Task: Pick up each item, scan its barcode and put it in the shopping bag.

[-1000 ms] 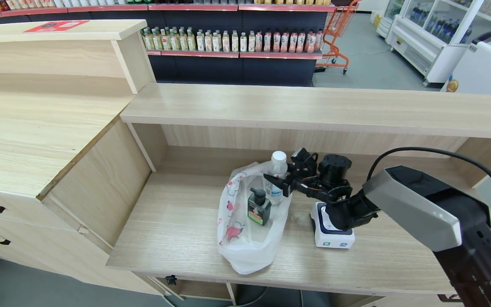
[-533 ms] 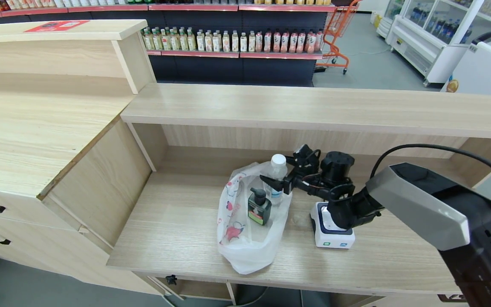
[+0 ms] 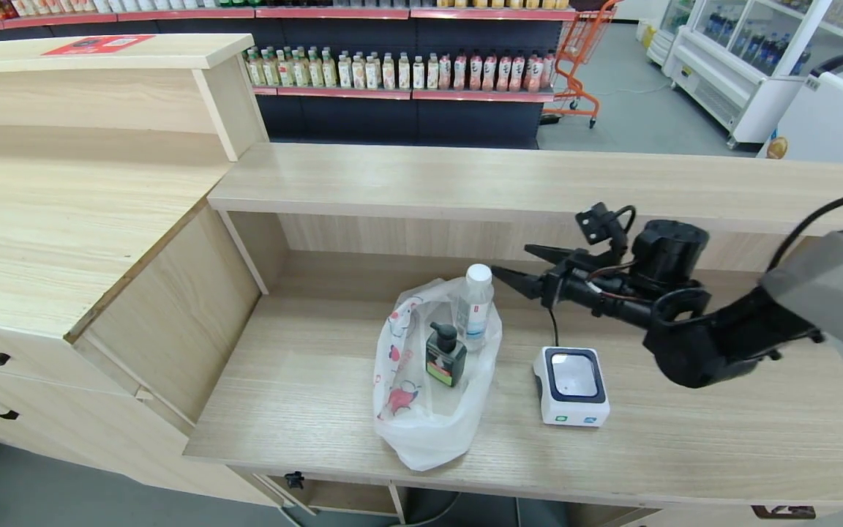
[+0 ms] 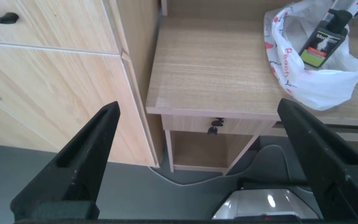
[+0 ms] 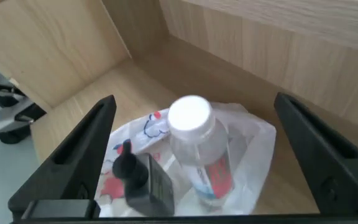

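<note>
The right gripper (image 3: pixel 518 262) hangs above the back of the counter (image 3: pixel 304 395) with its fingers spread wide and nothing between them. Its tips point at the clear bottle (image 3: pixel 477 304), just beside the white cap without touching it. That bottle stands upright at the far side of the open shopping bag (image 3: pixel 421 410). A dark pump bottle (image 3: pixel 445 355) stands just in front of it, also inside the bag, which sits crumpled near the middle of the counter. To the right of the bag, and apart from it, the white scanner (image 3: pixel 571 375) rests on the counter with its dark window facing up, below the right arm. The left gripper (image 4: pixel 199 109) is well away from all this, off the counter's near left corner. It is also open wide and empty, and a cabinet (image 4: pixel 42 74) with black handles stands next to it. Beyond the counter's raised ledge are store shelves (image 3: pixel 399 73) lined with drinks and an orange cart (image 3: pixel 581 55).
</note>
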Controlling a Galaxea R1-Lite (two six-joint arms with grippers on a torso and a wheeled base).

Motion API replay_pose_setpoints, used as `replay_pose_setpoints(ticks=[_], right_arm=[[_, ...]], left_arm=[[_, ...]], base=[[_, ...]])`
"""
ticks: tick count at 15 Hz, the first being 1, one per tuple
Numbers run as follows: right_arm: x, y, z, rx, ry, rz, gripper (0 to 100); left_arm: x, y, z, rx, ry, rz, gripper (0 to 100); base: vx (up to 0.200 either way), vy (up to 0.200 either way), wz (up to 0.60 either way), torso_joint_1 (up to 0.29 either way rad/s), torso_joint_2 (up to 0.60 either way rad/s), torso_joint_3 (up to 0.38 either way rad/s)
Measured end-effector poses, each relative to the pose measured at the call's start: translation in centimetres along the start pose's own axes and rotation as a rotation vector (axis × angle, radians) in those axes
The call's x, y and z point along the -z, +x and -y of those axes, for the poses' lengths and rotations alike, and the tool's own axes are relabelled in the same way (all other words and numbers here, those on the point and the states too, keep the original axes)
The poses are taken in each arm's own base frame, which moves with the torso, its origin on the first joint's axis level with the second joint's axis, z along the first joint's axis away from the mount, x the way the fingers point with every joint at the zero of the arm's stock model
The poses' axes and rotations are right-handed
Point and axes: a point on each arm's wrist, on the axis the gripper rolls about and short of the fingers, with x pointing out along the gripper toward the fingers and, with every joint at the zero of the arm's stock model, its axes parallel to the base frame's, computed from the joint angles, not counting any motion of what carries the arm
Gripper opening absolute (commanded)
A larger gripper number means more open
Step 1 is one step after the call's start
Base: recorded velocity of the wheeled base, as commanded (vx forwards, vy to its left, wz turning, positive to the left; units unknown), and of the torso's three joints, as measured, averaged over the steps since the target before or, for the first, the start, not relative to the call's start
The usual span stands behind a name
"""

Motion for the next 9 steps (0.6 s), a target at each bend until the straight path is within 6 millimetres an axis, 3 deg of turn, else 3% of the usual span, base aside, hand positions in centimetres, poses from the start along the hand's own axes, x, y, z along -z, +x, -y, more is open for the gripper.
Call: replay_pose_setpoints(ticks=[4, 6, 9], right_arm=[[-3.0, -11.0, -0.7, 0.218, 0.082, -0.120, 100], [-3.9, -16.2, -2.8, 0.349, 0.092, -0.146, 100], [-3.9, -23.4, -7.8, 0.512, 0.103, -0.152, 100]], left_arm=[[0.0, 0.0, 0.0, 0.000, 0.000, 0.000, 100], [0.0, 0.0, 0.0, 0.000, 0.000, 0.000, 100], [0.0, 0.0, 0.0, 0.000, 0.000, 0.000, 100]], base=[[0.000, 0.000, 0.00, 0.000, 0.00, 0.000], [0.000, 0.000, 0.00, 0.000, 0.00, 0.000], [0.000, 0.000, 0.00, 0.000, 0.00, 0.000]])
